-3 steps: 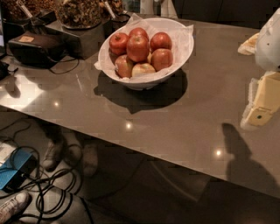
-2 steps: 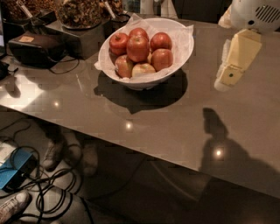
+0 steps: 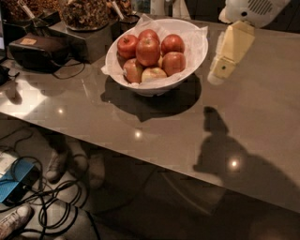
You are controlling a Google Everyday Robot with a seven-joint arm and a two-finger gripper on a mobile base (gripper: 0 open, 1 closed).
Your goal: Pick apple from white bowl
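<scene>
The white bowl (image 3: 199,51) stands on the grey table, lined with crumpled white paper and holding several apples. The apple (image 3: 148,50), big, glossy and nearly all red, lies on top in the middle of the pile, with other red apples around it and paler yellow-and-red ones below. My gripper (image 3: 220,69), cream-coloured under a white arm housing, hangs above the table just right of the bowl's right rim. It points down and to the left, apart from the bowl, and holds nothing that I can see.
Dark containers of dried snacks (image 3: 84,11) stand behind the bowl at the top left. A black device (image 3: 40,51) with a cable lies left of the bowl. The table's front edge (image 3: 140,157) runs diagonally; cables, a blue box (image 3: 14,185) and shoes lie on the floor below.
My gripper has moved left from the right edge of the view to just beside the bowl's right rim. The bowl and apples have not moved.
</scene>
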